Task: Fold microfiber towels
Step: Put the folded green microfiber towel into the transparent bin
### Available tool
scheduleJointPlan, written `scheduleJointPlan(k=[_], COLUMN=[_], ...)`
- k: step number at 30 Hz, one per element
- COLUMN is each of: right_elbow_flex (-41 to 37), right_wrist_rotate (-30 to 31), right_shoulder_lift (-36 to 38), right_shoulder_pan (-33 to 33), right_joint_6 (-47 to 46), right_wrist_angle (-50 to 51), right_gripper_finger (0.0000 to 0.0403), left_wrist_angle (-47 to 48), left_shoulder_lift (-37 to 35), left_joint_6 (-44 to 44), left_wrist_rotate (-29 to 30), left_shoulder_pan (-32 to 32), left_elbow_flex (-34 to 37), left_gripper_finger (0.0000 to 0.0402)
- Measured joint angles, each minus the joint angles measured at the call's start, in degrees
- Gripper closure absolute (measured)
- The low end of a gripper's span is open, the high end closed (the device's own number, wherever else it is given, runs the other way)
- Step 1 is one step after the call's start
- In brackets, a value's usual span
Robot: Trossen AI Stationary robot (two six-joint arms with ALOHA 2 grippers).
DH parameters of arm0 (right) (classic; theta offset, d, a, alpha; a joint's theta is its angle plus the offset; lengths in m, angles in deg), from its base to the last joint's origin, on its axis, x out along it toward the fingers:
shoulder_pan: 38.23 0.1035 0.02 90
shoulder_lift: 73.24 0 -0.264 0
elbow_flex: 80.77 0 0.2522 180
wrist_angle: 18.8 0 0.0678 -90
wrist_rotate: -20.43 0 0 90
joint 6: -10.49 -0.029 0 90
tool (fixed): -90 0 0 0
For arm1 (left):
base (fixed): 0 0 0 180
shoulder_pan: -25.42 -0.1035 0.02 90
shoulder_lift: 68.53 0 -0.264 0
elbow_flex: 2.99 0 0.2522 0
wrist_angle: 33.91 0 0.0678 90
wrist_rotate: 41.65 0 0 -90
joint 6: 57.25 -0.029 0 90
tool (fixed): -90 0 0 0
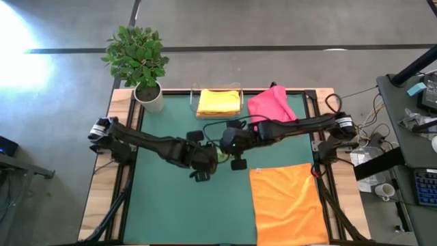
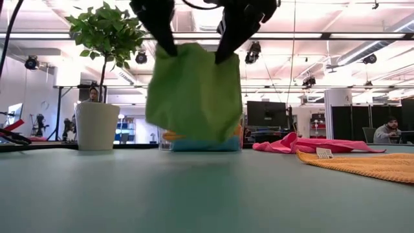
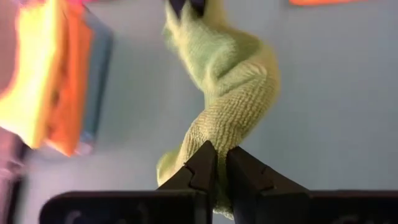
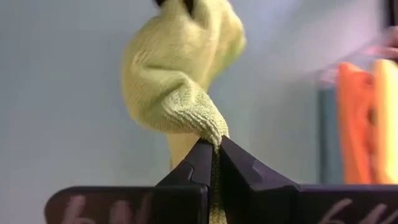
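Green table mat (image 1: 171, 205): green towel (image 2: 194, 90) hangs aloft, left gripper (image 1: 203, 162) and right gripper (image 1: 231, 142) each clenched on a corner; shallow pinches could slip, dropping it.

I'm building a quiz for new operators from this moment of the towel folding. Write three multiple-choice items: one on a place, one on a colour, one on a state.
1. Where does the orange towel lie?
A. In the tray
B. Flat on the mat's right front
C. Under the plant

2. What colour is the towel held by both arms?
A. Green
B. Pink
C. Blue

3. How does the green towel hang?
A. Flat on the mat
B. Folded in the tray
C. Lifted off the table

Answers: B, high view shows it spread there; A, low view; C, it hangs from the left gripper and right gripper, jaws shut.
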Motion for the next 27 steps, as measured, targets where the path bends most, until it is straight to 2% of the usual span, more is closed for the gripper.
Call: scheduleJointPlan(k=[7, 12, 18, 27], right_elbow_flex=[0.00, 0.72, 4.82, 9.62], right_wrist_rotate=[4.35, 5.51, 9.84, 8.12], right_shoulder_lift=[4.43, 6.21, 5.61, 5.34], right_shoulder_pan=[-3.35, -7.50, -13.75, -25.40], right_joint_6=[-0.53, 0.36, 5.70, 9.46], right_wrist_angle=[0.02, -0.34, -3.16, -7.22], right_gripper_finger=[0.0394, 0.0394, 0.0394, 0.0394], left_wrist_angle=[0.13, 0.02, -3.54, -14.67], left_shoulder_lift=[-0.09, -0.18, -0.22, -0.22], left_joint_6=[-11.47, -20.56, -31.64, -48.63], left_wrist_rotate=[8.58, 12.33, 13.01, 12.74], left_shoulder_pan=[-4.90, -10.06, -18.28, -29.88], left_elbow_flex=[-4.44, -7.91, -9.13, -9.10], left_gripper_finger=[0.0387, 0.0387, 0.0387, 0.0387])
